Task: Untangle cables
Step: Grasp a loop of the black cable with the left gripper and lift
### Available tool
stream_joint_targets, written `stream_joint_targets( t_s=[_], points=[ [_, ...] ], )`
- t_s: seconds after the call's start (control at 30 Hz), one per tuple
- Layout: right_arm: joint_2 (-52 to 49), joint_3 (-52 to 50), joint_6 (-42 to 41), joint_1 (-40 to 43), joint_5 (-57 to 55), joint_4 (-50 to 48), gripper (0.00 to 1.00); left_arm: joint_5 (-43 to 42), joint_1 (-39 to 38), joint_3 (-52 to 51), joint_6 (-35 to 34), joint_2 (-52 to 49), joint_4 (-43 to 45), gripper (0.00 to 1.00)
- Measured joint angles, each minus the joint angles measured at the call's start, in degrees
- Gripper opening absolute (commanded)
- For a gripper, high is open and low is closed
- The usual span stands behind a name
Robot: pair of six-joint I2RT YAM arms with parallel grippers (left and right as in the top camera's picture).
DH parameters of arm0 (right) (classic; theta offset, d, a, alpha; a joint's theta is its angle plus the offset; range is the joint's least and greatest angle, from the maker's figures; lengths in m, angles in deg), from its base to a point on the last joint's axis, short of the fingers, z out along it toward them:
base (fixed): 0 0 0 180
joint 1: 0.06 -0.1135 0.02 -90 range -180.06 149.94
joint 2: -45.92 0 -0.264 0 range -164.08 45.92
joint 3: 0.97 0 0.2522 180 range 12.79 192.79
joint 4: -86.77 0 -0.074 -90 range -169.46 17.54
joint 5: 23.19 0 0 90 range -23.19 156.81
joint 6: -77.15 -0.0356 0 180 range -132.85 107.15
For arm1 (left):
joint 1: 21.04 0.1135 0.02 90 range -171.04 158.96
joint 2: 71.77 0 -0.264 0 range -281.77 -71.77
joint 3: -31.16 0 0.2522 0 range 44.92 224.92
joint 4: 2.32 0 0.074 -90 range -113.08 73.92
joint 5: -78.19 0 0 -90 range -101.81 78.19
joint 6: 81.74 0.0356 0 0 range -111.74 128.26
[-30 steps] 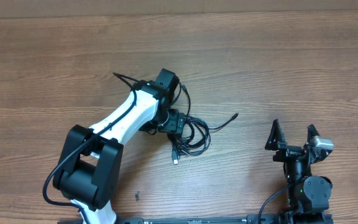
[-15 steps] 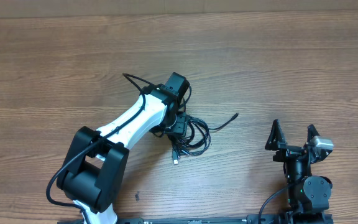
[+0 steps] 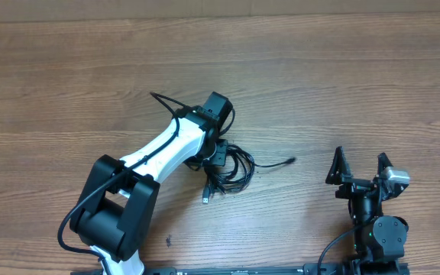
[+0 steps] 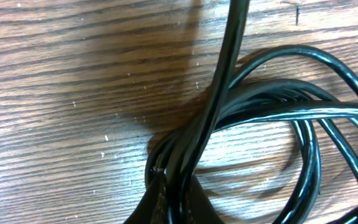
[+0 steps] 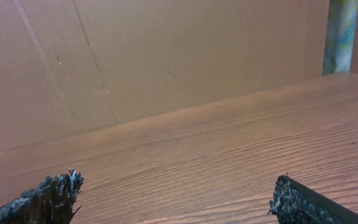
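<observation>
The cables (image 3: 234,169) are thin black cords looped into one tangle at the middle of the wooden table. One loose end (image 3: 291,160) reaches right and a small plug (image 3: 205,199) points toward the front. My left gripper (image 3: 217,155) sits at the tangle's left edge, pointing down. In the left wrist view it (image 4: 176,190) is shut on a few strands of the cables (image 4: 303,118), which rise between its dark fingers (image 4: 154,205) and loop off to the right. My right gripper (image 3: 360,165) stands open near the front right, far from the tangle, and its jaws (image 5: 176,199) hold nothing.
A thicker black wire (image 3: 166,101) runs along the white left arm (image 3: 163,145). A small dark speck (image 3: 169,242) lies near the front edge. A brown wall (image 5: 166,56) stands beyond the table in the right wrist view.
My left gripper has closed from wide open onto strands of the tangle. The bundle shifted a little, and its loose right end swung toward the front. The right arm has stayed still.
</observation>
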Motion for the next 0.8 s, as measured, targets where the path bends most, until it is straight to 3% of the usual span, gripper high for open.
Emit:
stream_joint_targets(
  t_s=[0.23, 0.47, 0.8],
  points=[
    [0.0, 0.0, -0.02, 0.0, 0.02, 0.02, 1.0, 0.02, 0.0, 0.09, 1.86, 0.02, -0.22, 0.04],
    [0.0, 0.0, 0.0, 0.0, 0.02, 0.04, 1.0, 3.41, 0.0, 2.54, 8.92, 4.72, -1.29, 0.04],
    [0.02, 0.0, 0.0, 0.0, 0.0, 0.02, 1.0, 5.46, 0.0, 3.76, 30.69, 16.87, -2.47, 0.04]
  ],
)
